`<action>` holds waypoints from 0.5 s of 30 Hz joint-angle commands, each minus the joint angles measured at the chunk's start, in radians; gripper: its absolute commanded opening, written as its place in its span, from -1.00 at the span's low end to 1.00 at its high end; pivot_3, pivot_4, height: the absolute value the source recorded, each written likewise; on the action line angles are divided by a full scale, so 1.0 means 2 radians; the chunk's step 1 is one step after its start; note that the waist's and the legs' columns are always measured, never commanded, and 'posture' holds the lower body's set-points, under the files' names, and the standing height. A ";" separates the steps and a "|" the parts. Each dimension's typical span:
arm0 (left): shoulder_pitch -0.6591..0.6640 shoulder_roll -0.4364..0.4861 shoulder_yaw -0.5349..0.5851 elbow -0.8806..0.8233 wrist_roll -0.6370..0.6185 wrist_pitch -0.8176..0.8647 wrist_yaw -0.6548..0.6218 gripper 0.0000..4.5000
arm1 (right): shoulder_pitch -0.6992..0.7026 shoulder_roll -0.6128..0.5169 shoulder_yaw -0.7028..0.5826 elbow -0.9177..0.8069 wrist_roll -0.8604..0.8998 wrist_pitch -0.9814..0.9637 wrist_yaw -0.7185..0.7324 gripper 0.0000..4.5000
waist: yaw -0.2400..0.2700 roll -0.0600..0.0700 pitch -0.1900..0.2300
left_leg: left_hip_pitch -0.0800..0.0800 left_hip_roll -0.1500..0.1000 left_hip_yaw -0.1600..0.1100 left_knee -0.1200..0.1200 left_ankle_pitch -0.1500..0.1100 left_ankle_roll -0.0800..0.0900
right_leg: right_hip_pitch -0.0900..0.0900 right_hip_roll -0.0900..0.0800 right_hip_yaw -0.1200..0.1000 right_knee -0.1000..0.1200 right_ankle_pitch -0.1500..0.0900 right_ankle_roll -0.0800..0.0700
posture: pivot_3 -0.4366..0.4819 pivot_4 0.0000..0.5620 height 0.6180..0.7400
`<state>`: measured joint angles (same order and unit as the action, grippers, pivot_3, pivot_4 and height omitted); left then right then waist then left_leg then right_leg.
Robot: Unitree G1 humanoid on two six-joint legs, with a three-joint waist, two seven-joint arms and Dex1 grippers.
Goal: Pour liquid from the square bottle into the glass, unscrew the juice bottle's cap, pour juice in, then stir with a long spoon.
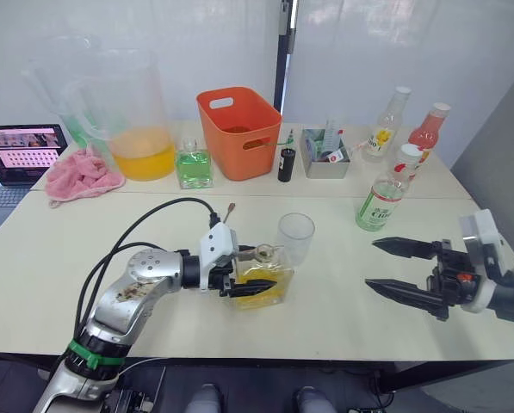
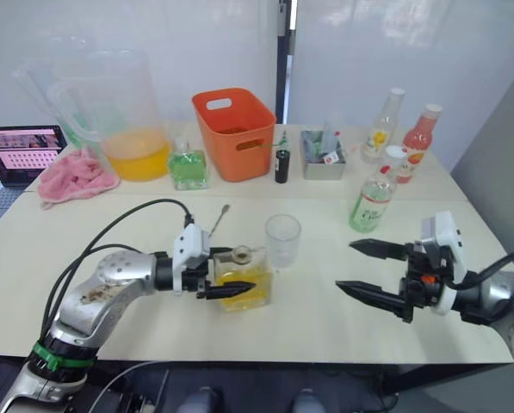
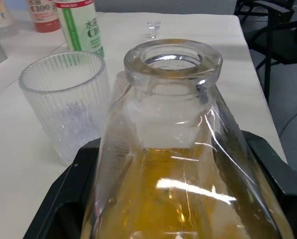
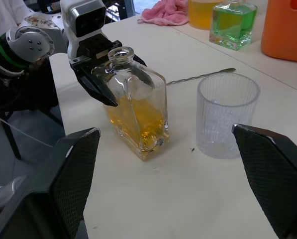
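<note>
The square bottle (image 1: pixel 263 280) with yellow liquid is at the table's middle, its mouth open and no stopper in it. It is about upright. My left gripper (image 1: pixel 265 269) is shut on its sides, one black finger (image 4: pixel 96 87) showing on the near face. The empty ribbed glass (image 1: pixel 295 237) stands just beyond it on the right, not touching. The long spoon (image 2: pixel 219 217) lies flat behind the left gripper. The juice bottle (image 1: pixel 384 200) stands upright farther right, white cap (image 1: pixel 409 153) on. My right gripper (image 1: pixel 371 263) is open, low over the table, right of the glass.
Along the back stand a big pitcher (image 1: pixel 132 120) of orange liquid, a green square bottle (image 1: pixel 193 165), an orange basket (image 1: pixel 238 131), a small black bottle (image 1: pixel 286 163), a grey tray (image 1: pixel 324 159), a yellow-label bottle (image 1: pixel 386 120) and a pink-red bottle (image 1: pixel 426 133). A pink cloth (image 1: pixel 83 175) and laptop (image 1: pixel 20 153) sit far left.
</note>
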<state>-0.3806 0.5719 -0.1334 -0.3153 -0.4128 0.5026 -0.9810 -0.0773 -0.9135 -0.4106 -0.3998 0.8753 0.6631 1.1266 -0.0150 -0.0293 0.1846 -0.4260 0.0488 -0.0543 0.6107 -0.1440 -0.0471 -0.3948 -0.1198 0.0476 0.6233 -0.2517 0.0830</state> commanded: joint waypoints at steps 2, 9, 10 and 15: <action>-0.002 0.020 0.062 -0.052 -0.032 0.015 0.024 0.25 | -0.036 -0.005 0.024 0.019 -0.003 -0.008 0.014 0.99 | 0.001 0.000 0.000 | 0.000 0.000 0.000 0.000 0.000 0.000 | 0.000 0.000 0.000 0.000 0.000 0.000 | -0.05 -0.47 1.00; -0.034 0.053 0.119 -0.040 -0.026 0.072 0.090 0.25 | -0.083 0.007 0.066 0.048 -0.012 -0.012 0.030 0.99 | 0.002 -0.001 0.001 | -0.004 0.000 0.000 0.001 0.000 0.000 | -0.004 0.000 0.000 0.001 0.002 0.003 | -0.05 -0.47 1.00; -0.043 0.058 0.120 -0.035 -0.022 0.069 0.091 0.25 | -0.085 0.010 0.069 0.049 -0.013 -0.012 0.030 0.99 | 0.002 -0.001 0.001 | -0.005 0.000 0.000 0.001 0.000 0.000 | -0.005 0.000 0.000 0.001 0.002 0.003 | -0.05 -0.47 1.00; -0.089 0.072 0.107 0.013 0.004 0.061 0.103 0.25 | -0.089 0.020 0.075 0.050 -0.016 -0.014 0.021 0.99 | 0.003 -0.001 0.001 | -0.006 0.000 -0.001 0.000 0.000 0.000 | -0.006 0.000 0.000 0.001 0.002 0.003 | -0.05 -0.47 1.00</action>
<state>-0.5037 0.7067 0.0608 -0.2833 -0.4170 0.6572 -0.7918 -0.2411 -0.8733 -0.2430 -0.2855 0.8382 0.6539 1.1756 -0.0091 -0.0321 0.1866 -0.4382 0.0489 -0.0555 0.6116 -0.1439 -0.0470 -0.4060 -0.1189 0.0470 0.6247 -0.2474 0.0899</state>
